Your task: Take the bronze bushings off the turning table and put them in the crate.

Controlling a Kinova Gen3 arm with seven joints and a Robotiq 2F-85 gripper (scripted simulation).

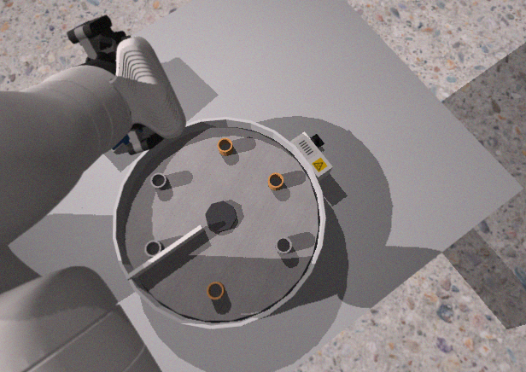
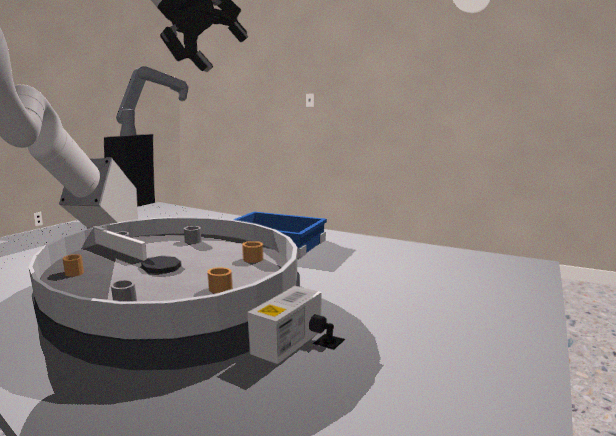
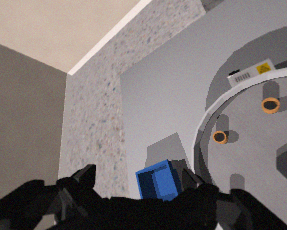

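Note:
My gripper (image 2: 223, 48) (image 3: 138, 176) is open and empty, high above the table; the arm hides part of it in the top view. Three bronze bushings stand on the turning table (image 1: 256, 234) (image 2: 165, 319): one bushing (image 1: 225, 153) (image 2: 252, 255) (image 3: 220, 142) nearest the crate, one bushing (image 1: 276, 188) (image 2: 220, 283) (image 3: 270, 112) by the labelled box, one bushing (image 1: 215, 298) (image 2: 73, 267) opposite. Three steel bushings (image 1: 159, 187) (image 1: 283, 252) (image 2: 192, 236) stand between them. The blue crate (image 2: 312, 237) (image 3: 153, 167) is mostly hidden by the arm in the top view; its visible inside shows no bushing.
A raised wall rings the turning table. A pale divider bar (image 1: 166, 252) (image 2: 120, 244) crosses its rim side, partly hiding one steel bushing. A dark hub (image 1: 221, 216) (image 2: 161, 264) is at the centre. A white box (image 1: 305, 148) (image 2: 265, 331) (image 3: 250, 73) with a warning label stands against the outer wall.

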